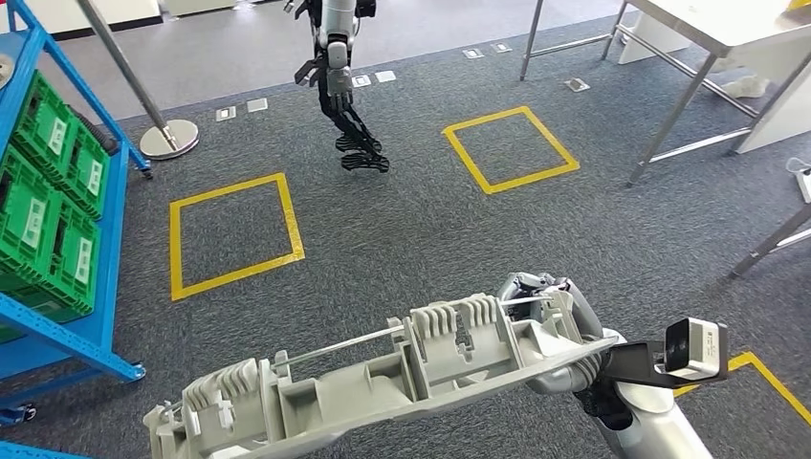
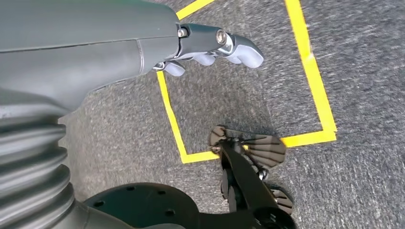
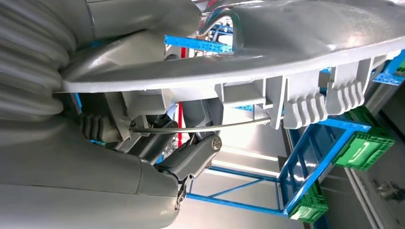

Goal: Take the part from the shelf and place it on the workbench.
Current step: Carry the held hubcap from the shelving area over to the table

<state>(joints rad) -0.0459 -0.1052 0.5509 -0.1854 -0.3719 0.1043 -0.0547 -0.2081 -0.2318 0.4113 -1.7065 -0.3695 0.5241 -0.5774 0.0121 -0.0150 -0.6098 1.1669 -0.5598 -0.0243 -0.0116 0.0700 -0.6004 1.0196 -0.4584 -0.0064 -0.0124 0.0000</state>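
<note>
- Right hand [image 1: 550, 311] grips one end of the long grey moulded plastic part [image 1: 383, 378]; its long axis runs crosswise toward the robot's left.
- Left hand [image 2: 210, 45] hangs empty, fingers apart.
- White metal-legged workbench [image 1: 727, 29] stands well apart, forward-right, nearer the carrying arm.

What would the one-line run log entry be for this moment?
stage: carrying | right hand: holds grey part | left hand: hangs over floor, holds nothing | blue shelf: at left | workbench: placement not yet done
</note>
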